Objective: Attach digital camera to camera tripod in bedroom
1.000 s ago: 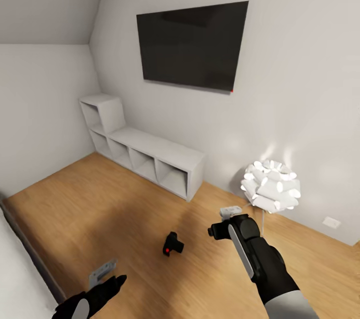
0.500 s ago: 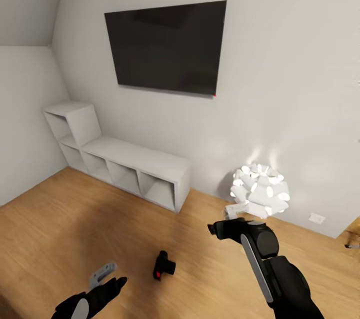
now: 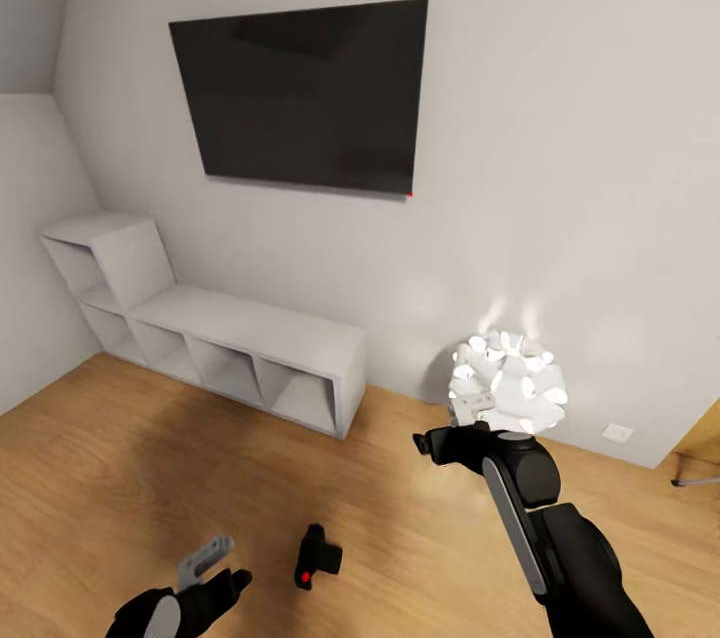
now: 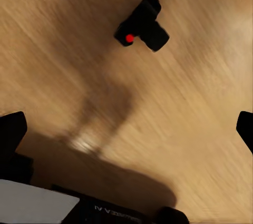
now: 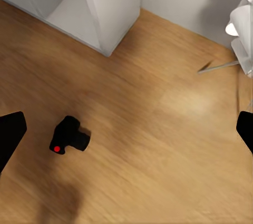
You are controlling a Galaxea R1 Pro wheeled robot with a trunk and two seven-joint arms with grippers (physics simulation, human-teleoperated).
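The digital camera [image 3: 318, 556] lies on the light wood floor, small and black with a red button; it also shows in the left wrist view [image 4: 142, 23] and the right wrist view [image 5: 69, 135]. My left gripper [image 3: 213, 568] hangs low, a short way left of the camera, open and empty, its fingers [image 4: 11, 134] spread wide. My right gripper [image 3: 455, 423] is held higher, to the camera's right and in front of the lamp, also open with nothing between its fingers [image 5: 10, 135]. The camera tripod is out of view.
White cube shelves [image 3: 240, 343] run along the pale wall under a wall-mounted black TV [image 3: 300, 93]. A glowing white floor lamp [image 3: 505, 383] stands right of the shelves; its thin leg [image 5: 219, 66] crosses the floor. A thin grey bar [image 3: 692, 481] shows at the right edge.
The whole picture has slid left, so the camera on my head has turned right. The digital camera lies where it was on the floor. Both arms hold about the same pose.
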